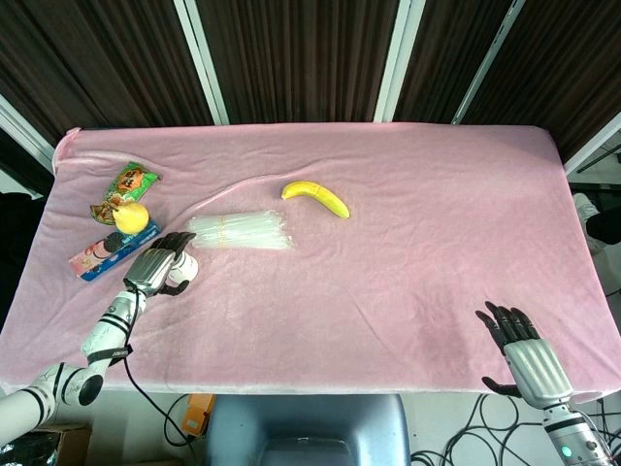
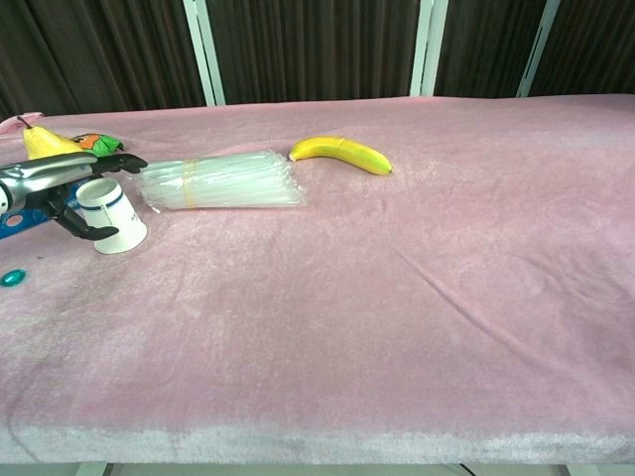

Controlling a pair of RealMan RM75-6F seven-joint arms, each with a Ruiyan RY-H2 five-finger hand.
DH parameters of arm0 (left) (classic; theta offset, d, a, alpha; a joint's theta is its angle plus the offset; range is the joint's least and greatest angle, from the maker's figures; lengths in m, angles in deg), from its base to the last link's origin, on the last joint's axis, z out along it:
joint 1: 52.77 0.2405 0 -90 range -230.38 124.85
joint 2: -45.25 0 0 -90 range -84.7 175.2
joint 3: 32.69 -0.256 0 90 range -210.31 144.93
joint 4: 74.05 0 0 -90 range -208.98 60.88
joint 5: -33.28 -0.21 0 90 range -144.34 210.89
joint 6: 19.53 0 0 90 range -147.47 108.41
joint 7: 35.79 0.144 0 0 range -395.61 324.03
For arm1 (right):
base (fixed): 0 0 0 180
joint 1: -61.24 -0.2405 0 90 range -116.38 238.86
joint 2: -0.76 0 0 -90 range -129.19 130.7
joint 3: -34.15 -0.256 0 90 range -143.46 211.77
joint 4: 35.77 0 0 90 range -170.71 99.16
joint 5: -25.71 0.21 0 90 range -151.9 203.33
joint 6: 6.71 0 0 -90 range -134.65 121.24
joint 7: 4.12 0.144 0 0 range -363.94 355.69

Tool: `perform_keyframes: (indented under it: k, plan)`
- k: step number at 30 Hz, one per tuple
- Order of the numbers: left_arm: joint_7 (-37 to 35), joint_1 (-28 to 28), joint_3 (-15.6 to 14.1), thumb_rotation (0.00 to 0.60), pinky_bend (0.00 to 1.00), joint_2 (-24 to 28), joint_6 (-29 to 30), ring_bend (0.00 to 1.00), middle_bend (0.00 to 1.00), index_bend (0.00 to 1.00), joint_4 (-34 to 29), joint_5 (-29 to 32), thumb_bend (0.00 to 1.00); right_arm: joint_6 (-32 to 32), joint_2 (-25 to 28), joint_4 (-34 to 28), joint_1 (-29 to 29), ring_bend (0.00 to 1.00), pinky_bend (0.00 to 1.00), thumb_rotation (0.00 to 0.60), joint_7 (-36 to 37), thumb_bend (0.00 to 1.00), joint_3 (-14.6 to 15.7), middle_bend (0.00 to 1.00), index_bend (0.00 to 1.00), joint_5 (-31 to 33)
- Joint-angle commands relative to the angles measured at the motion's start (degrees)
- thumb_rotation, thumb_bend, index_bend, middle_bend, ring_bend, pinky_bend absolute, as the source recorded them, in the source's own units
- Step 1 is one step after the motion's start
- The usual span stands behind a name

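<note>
My left hand (image 2: 69, 193) grips the paper cup (image 2: 111, 216), standing upside down on the pink cloth (image 2: 417, 297) beside the straw bundle (image 2: 223, 181). My right hand (image 1: 519, 345) rests apart, fingers spread, holding nothing.

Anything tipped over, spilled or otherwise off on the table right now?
Yes: the white paper cup in the left hand is upside down, not upright. Nothing looks spilled. The pink cloth shows creases.
</note>
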Motion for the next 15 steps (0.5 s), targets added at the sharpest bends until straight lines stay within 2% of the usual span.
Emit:
perform_keyframes:
  k: [1, 7, 12, 15]
  plan:
    - [0.42, 0.13, 0.02, 0.600, 0.14, -0.29, 0.71, 0.00, 0.08, 0.03, 0.21, 0.14, 0.35, -0.18, 0.06, 0.00, 0.05, 0.00, 0.00, 0.600, 0.17, 0.25, -0.04, 0.00, 0.00, -0.10]
    - [0.92, 0.51, -0.03, 0.600, 0.20, -1.19, 1.92, 0.05, 0.14, 0.12, 1.50, 0.43, 0.35, -0.34, 0.10, 0.05, 0.12, 0.00, 0.00, 0.600, 0.23, 0.25, -0.04, 0.00, 0.00, -0.25]
    - [1.35, 0.62, 0.21, 0.600, 0.30, -1.98, 2.34, 0.12, 0.21, 0.22, 3.11, 1.10, 0.35, -0.55, 0.16, 0.01, 0.27, 0.00, 0.00, 0.600, 0.19, 0.25, -0.02, 0.00, 0.00, -0.29]
    - [2.18, 0.84, 0.53, 0.600, 0.39, -2.81, 3.42, 0.21, 0.28, 0.29, 4.39, 1.53, 0.35, -0.65, 0.15, 0.03, 0.35, 0.00, 0.00, 0.600, 0.12, 0.25, -0.06, 0.00, 0.00, -0.24]
